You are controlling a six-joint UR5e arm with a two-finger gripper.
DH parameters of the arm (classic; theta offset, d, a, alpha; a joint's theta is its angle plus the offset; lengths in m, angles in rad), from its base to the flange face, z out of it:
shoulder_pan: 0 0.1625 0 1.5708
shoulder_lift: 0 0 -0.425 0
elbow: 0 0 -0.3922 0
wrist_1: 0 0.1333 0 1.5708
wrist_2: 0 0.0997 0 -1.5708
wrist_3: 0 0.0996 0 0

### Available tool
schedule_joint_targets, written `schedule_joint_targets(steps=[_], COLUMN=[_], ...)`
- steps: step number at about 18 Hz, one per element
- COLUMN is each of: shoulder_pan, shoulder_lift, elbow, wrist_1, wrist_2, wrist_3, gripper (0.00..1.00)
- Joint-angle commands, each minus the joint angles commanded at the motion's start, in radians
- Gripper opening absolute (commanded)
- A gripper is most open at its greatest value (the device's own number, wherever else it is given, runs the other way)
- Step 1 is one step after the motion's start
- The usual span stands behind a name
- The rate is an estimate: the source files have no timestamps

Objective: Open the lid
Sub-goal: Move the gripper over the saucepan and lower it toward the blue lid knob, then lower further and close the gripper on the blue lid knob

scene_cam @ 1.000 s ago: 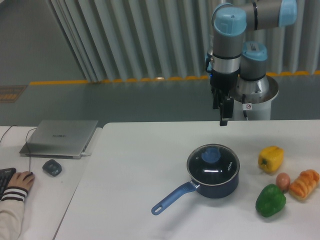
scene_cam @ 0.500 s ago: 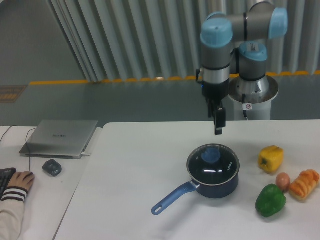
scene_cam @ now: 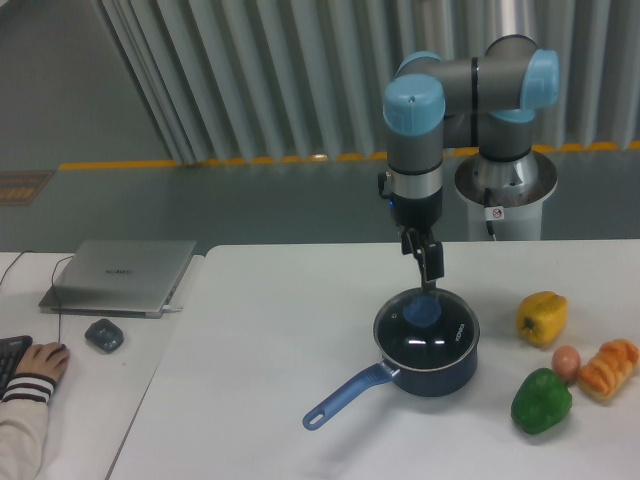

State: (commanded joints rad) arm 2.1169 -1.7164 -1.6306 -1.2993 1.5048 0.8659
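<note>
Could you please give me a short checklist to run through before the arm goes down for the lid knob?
1. Lid seated on the saucepan: ok, it sits flat on the rim.
2. Knob free of obstruction: ok, nothing lies on the lid.
3. Tool lined up over the knob: cannot tell, one view gives no depth; it appears just above and slightly right.
4. Tool opening wide enough for the knob: cannot tell, the fingers are too small to read.
5. Yellow pepper out of the lift path: ok, it lies apart, to the right of the saucepan.
6. Saucepan handle out of the way: ok, it points toward the lower left.
</note>
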Motion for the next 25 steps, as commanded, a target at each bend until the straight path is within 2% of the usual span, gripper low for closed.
schedule_joint_targets(steps=[4, 6, 8, 25], shoulder_pan=[0.002, 0.002, 0.002, -0.002], shoulder_lift=[-0.012, -0.035, -0.043, -0.107], elbow=[-0.011, -0.006, -0.006, 0.029], wrist_1=[0.072, 0.126, 0.149, 0.147], wrist_2=[-0.003, -0.002, 0.000, 0.009], wrist_3=[-0.076, -0.210, -0.248, -0.243], gripper=[1.00, 1.00, 1.00, 1.00])
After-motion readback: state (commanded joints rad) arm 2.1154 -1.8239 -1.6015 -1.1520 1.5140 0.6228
